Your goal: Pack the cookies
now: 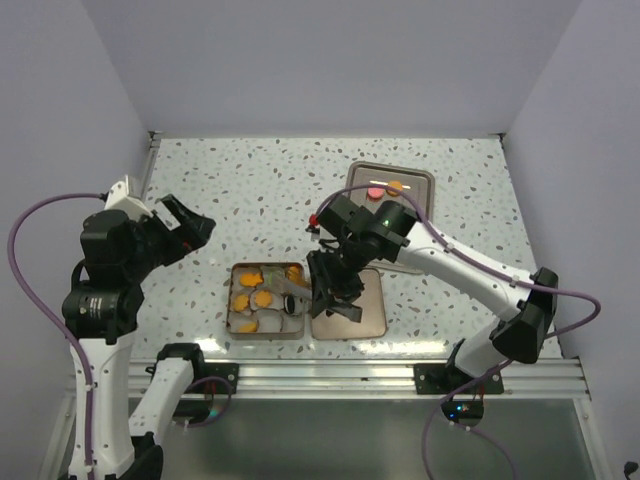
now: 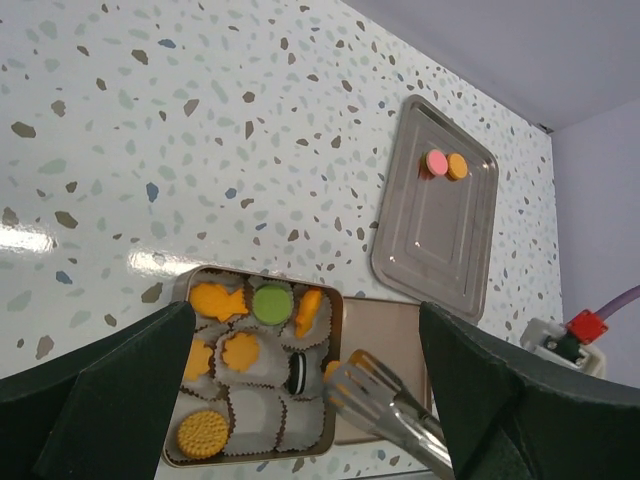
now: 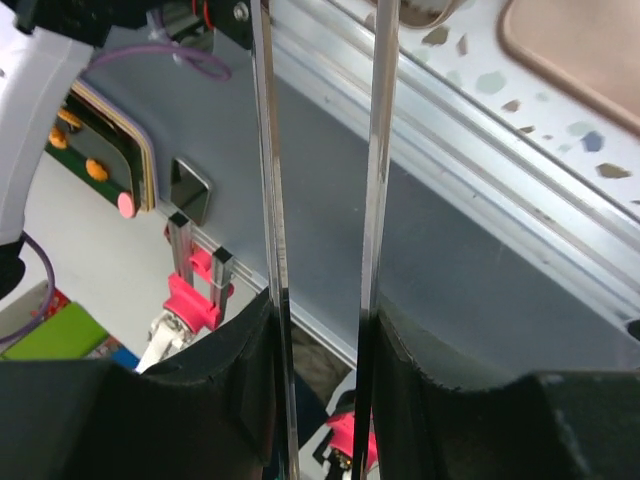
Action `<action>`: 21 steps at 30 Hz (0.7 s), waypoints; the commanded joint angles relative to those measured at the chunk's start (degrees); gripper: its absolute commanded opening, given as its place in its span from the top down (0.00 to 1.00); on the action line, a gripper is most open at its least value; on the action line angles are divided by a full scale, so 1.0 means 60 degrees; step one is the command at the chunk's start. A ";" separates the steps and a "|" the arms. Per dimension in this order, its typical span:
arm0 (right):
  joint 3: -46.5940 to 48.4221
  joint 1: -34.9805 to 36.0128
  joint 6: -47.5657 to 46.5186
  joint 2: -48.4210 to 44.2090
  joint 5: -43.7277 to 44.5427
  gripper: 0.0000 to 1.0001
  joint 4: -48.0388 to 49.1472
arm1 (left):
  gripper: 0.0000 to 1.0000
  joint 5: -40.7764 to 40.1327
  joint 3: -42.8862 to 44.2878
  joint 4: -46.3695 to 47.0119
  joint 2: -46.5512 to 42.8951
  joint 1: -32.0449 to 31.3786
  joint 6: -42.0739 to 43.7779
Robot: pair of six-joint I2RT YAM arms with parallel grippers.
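Cookies (image 2: 228, 352) lie in white paper cups inside a square tin (image 2: 338, 330): several orange ones, a green one (image 2: 271, 303) and a black one (image 2: 297, 372). A pink cookie (image 2: 436, 162) and an orange cookie (image 2: 457, 166) lie on the steel tray (image 2: 430, 245). My right gripper (image 1: 335, 285) is shut on metal tongs (image 2: 392, 405), and their tips pinch an orange cookie (image 2: 333, 369) over the tin's right edge. In the right wrist view the two tong arms (image 3: 272, 200) run up from my fingers (image 3: 230, 360). My left gripper (image 1: 190, 225) hangs open above the table, left of the tin.
A copper-coloured lid (image 1: 365, 305) lies flat against the tin's right side. The tray (image 1: 415, 185) sits further back on the right. An aluminium rail (image 1: 330, 375) runs along the near table edge. White walls enclose the speckled table on three sides.
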 commanded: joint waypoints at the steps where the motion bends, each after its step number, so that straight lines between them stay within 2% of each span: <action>1: -0.0529 0.0696 0.1111 -0.0397 -0.0211 0.64 0.1206 | 0.00 0.0228 0.0018 0.0205 -0.0269 -0.0056 -0.0110; 5: -0.0531 0.1750 0.1346 0.0130 -0.0050 0.64 0.1413 | 0.00 0.0169 0.0106 -0.0132 -0.0430 -0.0055 -0.0037; 8: -0.0530 0.2059 0.1492 0.0482 0.0066 0.64 0.1618 | 0.00 0.0052 0.0311 -0.0455 -0.0489 -0.0055 0.0066; 15: -0.0618 0.2090 0.1479 0.0922 0.0301 0.65 0.1546 | 0.00 -0.0271 0.0707 -0.0924 -0.0577 -0.0056 0.0213; 21: -0.0823 0.2104 0.1478 0.1156 0.0331 0.61 0.1706 | 0.00 -0.0256 0.0692 -0.0910 -0.0577 -0.0041 0.0184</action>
